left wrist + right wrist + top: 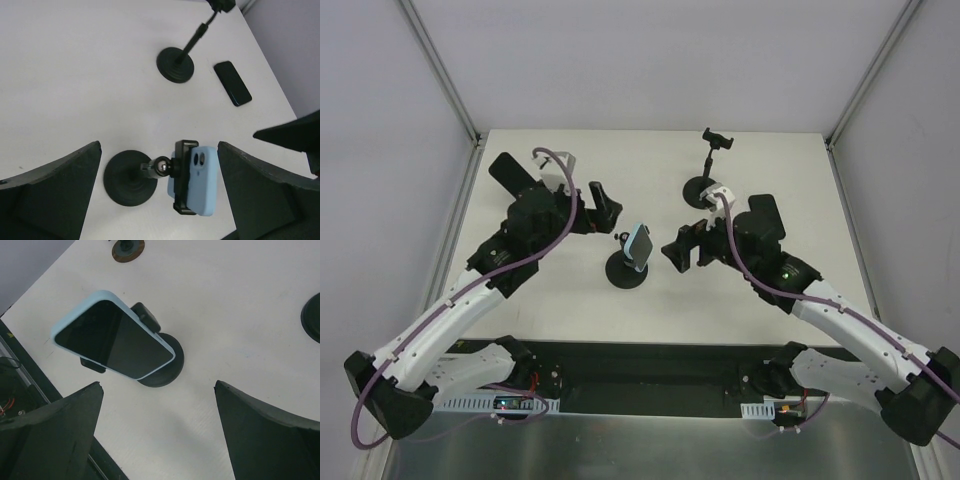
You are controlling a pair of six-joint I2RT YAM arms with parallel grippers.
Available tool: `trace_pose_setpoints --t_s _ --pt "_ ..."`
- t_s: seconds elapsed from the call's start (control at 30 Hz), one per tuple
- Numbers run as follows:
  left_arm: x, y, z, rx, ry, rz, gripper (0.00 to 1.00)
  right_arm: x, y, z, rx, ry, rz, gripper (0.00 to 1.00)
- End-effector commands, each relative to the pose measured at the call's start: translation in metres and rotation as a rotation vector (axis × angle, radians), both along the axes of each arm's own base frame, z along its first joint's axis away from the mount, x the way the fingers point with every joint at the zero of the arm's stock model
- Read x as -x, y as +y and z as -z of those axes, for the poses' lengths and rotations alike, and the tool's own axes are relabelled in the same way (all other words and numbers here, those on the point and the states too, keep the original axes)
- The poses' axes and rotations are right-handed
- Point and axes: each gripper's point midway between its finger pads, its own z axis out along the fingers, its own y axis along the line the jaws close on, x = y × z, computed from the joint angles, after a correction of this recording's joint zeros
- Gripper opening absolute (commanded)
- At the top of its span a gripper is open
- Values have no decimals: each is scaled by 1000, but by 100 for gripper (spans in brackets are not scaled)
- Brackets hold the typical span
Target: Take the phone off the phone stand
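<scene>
A phone in a light blue case (639,246) sits clamped in a black phone stand with a round base (628,272) at the table's middle. My left gripper (605,212) is open and empty, just left of and behind the stand. In the left wrist view the phone's back (202,180) and the stand's base (131,177) lie between my open fingers (158,144). My right gripper (680,252) is open and empty, close to the phone's right. In the right wrist view the phone's dark screen (114,342) faces the open gripper (159,385), a short way ahead of it.
A second, empty phone stand (705,188) stands at the back, right of centre, also in the left wrist view (176,64). A black phone (232,82) lies flat on the table beside it. The table's near edge (30,380) is close to the first stand.
</scene>
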Motion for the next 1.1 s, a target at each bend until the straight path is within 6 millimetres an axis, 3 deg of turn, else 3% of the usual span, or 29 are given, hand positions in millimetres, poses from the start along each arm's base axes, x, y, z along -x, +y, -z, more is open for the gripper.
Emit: trace_pose_setpoints --t_s 0.0,0.13,0.17,0.2,0.23,0.27,0.3,0.37,0.43,0.6,0.73,0.9,1.07 --pt "2 28 -12 62 -33 12 99 -8 11 -41 -1 -123 75 96" --pt "5 64 -2 19 -48 -47 99 1 28 -58 28 -155 112 96" --pt "6 71 1 3 -54 -65 99 -3 26 -53 73 -146 157 96" --pt "4 82 13 -46 -54 -91 99 -3 29 -67 64 -161 175 96" --pt "7 91 14 -70 -75 -113 99 5 37 -67 94 -168 156 96" --pt "8 97 19 -99 -79 -132 99 2 39 -65 130 -183 182 96" --pt "8 105 32 -153 -76 -143 99 3 45 -77 124 -205 184 96" --pt "10 120 46 -211 -75 -193 99 7 59 -72 162 -219 182 96" --pt "13 130 51 -249 -89 -221 99 11 69 -78 156 -212 188 96" --pt "19 145 79 -308 -72 -266 99 4 88 -63 221 -203 255 96" --pt "23 151 76 -316 -84 -287 99 -3 98 -45 269 -185 286 98" --pt "22 151 75 -325 -89 -284 99 -5 112 -38 300 -177 284 99" --pt "22 144 77 -314 -77 -250 99 -6 111 -22 364 -178 297 87"
